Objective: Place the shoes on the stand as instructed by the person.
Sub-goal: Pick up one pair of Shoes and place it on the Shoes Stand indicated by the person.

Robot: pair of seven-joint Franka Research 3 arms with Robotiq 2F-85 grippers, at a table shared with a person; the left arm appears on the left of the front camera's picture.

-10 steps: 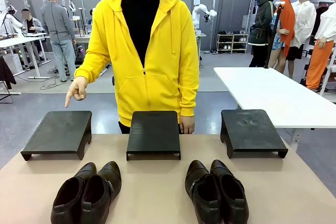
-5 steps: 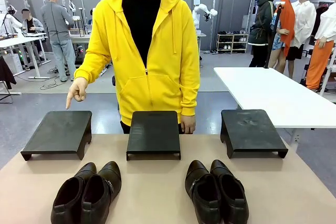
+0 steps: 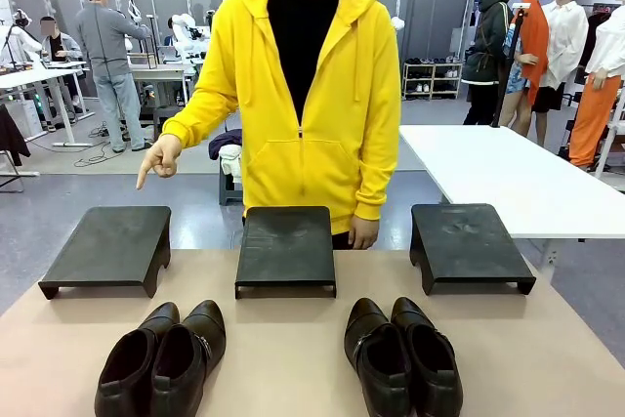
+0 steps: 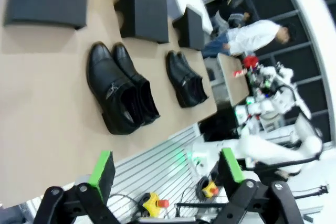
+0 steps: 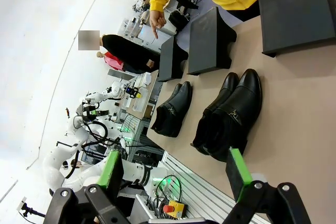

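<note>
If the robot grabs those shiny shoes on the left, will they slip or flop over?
Probably a bit slippery: the left shoes look glossy and smooth. Likely stiff, not floppy, since their openings hold shape unsupported. Flat on their soles, they'd likely slide rather than roll.

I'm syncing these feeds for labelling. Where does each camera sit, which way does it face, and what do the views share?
Front view: fixed between the arms, facing across the table at the person, whose hand points toward the left stand.
Left wrist view: above the near edge, looking past the open left gripper at the table.
Right wrist view: likewise, past the open right gripper.
Shared: the two pairs of black shoes.
</note>
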